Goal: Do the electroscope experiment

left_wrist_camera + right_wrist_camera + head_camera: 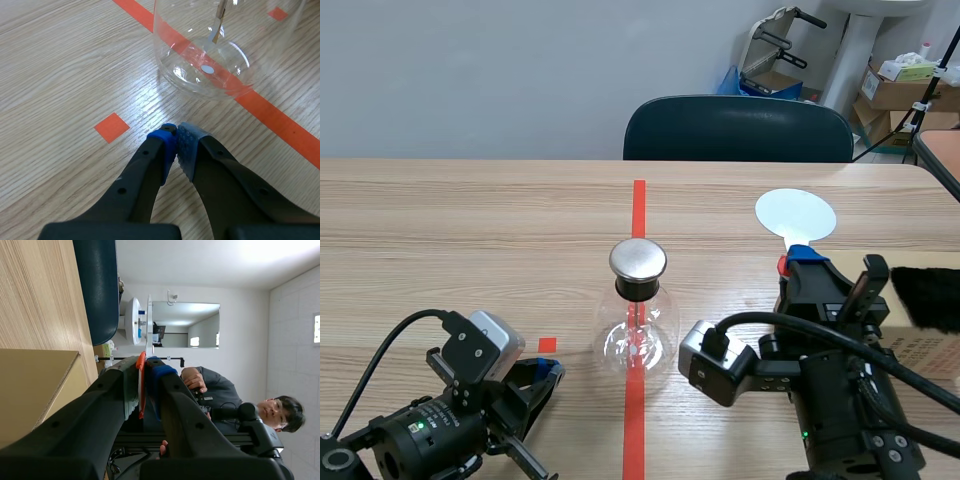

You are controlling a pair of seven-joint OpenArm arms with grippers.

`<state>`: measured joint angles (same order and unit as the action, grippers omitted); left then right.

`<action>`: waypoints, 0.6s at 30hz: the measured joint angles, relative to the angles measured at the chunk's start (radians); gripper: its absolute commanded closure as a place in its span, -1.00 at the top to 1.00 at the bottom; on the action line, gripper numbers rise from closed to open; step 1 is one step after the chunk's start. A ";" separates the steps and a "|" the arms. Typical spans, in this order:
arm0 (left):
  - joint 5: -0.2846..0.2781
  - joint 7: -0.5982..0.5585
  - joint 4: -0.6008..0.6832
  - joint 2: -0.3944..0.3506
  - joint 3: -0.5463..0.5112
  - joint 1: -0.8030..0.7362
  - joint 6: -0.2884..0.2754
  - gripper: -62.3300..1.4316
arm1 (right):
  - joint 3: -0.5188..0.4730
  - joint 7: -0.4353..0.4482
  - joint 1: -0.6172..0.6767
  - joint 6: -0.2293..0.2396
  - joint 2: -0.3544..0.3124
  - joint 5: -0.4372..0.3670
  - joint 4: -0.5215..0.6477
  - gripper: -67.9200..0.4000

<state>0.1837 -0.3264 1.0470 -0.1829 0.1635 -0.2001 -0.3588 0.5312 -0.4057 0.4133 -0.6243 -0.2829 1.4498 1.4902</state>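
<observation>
The electroscope, a clear glass flask (pixel 637 335) with a round metal cap (pixel 638 260), stands on the red centre line. In the left wrist view the flask (pixel 210 60) sits just ahead of my left gripper (pixel 176 136), whose pads meet with nothing between them. That gripper (pixel 545 375) lies low on the table left of the flask. My right gripper (pixel 802 265) is tilted up to the right of the flask, shut on the orange-red handle (pixel 141 385) of a white disc paddle (pixel 796 214). The disc (pixel 149 325) shows edge-on ahead of the fingers.
A black furry cloth (pixel 928 296) lies on a cardboard box (pixel 35 385) at the right table edge. A dark chair (pixel 738 130) stands behind the table. A person (pixel 235 402) appears in the right wrist view beyond the table.
</observation>
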 measured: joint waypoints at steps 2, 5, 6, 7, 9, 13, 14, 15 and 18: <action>0.000 0.000 0.000 0.000 0.000 0.000 0.000 -0.82 | 0.000 0.000 0.000 0.000 0.000 0.000 0.000 -0.96; 0.000 0.000 0.000 0.000 0.000 0.000 0.000 -0.82 | 0.000 0.000 0.000 0.000 0.000 0.000 0.000 -0.96; 0.000 0.000 0.000 0.000 0.000 0.000 0.000 -0.82 | 0.000 0.000 0.000 0.000 0.000 0.000 0.000 -0.96; 0.000 0.000 0.000 0.000 0.000 0.000 0.000 -0.82 | 0.000 0.000 0.000 0.000 0.000 0.000 0.000 -0.96; 0.000 0.000 0.000 0.000 0.000 0.000 0.000 -0.82 | 0.000 0.000 0.000 0.000 0.000 0.000 0.000 -0.96; 0.000 0.000 0.000 0.000 0.000 0.000 0.000 -0.82 | 0.000 0.007 0.000 0.000 0.000 0.000 0.000 -0.96; 0.000 0.000 0.000 0.000 0.000 0.000 0.000 -0.82 | 0.000 0.007 0.000 0.000 0.000 0.000 0.000 -0.96; 0.000 0.000 0.000 0.000 0.000 0.000 0.000 -0.82 | 0.000 0.007 0.000 0.000 0.000 0.000 0.000 -0.96; 0.000 0.000 0.000 0.000 0.000 0.000 0.000 -0.82 | 0.000 0.007 0.000 0.000 0.000 0.000 0.000 -0.96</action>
<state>0.1837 -0.3264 1.0470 -0.1829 0.1635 -0.2001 -0.3588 0.5312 -0.3985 0.4133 -0.6243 -0.2829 1.4502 1.4902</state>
